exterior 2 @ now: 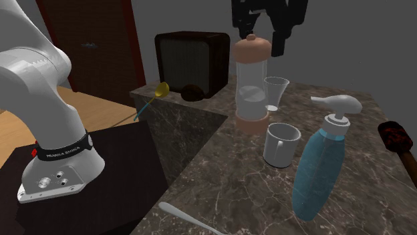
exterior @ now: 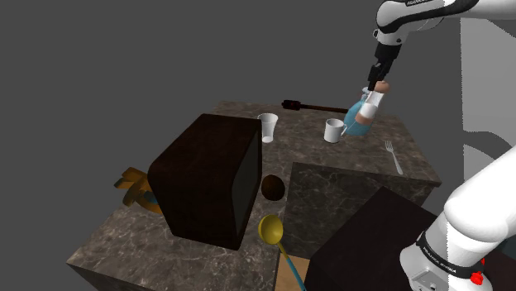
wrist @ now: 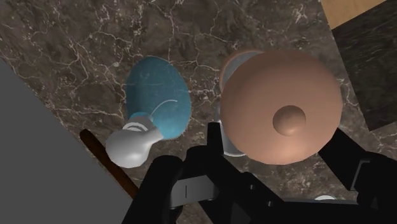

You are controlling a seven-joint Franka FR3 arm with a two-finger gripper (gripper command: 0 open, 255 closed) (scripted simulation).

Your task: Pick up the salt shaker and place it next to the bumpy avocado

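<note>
The salt shaker [exterior 2: 252,83], a clear cylinder with a pinkish-tan cap and base, hangs from my gripper [exterior 2: 262,37]. The black fingers [wrist: 214,137] clasp the domed cap [wrist: 280,105] from both sides. In the shoulder view the shaker [exterior: 374,101] looks raised off the marble table [exterior: 372,178], just beside the blue bottle. The dark, bumpy avocado [exterior: 273,188] lies far from it, beside the black box, and is small in the second exterior view [exterior 2: 192,94].
A blue pump bottle [exterior 2: 321,170], a white mug [exterior 2: 281,143] and a clear cup [exterior 2: 276,90] stand close to the shaker. A big black box [exterior: 211,178], a yellow ladle [exterior: 271,230], a fork [exterior: 394,157] and a brown-handled tool [exterior: 310,106] share the table.
</note>
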